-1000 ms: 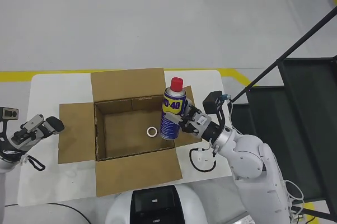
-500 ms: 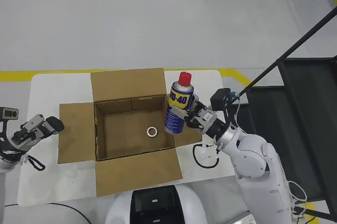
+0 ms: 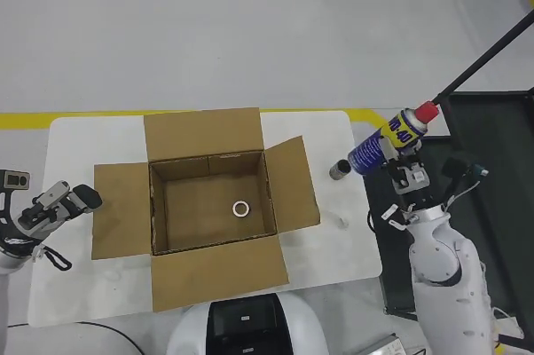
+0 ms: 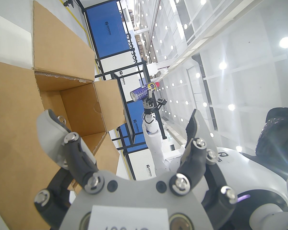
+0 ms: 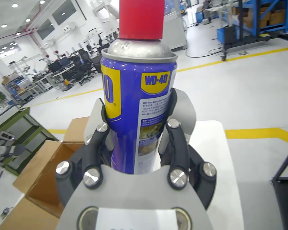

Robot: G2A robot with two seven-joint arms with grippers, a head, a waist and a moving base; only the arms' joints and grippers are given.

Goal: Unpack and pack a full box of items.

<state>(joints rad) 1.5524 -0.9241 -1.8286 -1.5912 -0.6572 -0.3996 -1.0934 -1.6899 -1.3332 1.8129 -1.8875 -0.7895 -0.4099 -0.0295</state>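
An open cardboard box (image 3: 125, 209) sits mid-table with a small metal ring (image 3: 240, 209) on its floor. My right gripper (image 3: 404, 166) is shut on a blue spray can (image 3: 384, 142) with a red cap, held tilted in the air over the table's right edge. In the right wrist view the can (image 5: 139, 84) stands between the fingers (image 5: 180, 111), with the box (image 5: 45, 159) below. My left gripper (image 3: 58, 206) hangs open and empty at the left of the table. In its own view the gripper (image 4: 120, 120) faces the box (image 4: 19, 101).
A small dark cylinder (image 3: 340, 169) stands on the white table (image 3: 325, 257) right of the box's right flap. A black metal rack (image 3: 493, 186) stands close on the right. Yellow floor tape (image 3: 19, 119) runs behind the table.
The right arm carried the spray can from the box's right side and swung it right, past the table edge. The can now tilts. The left arm stayed put.
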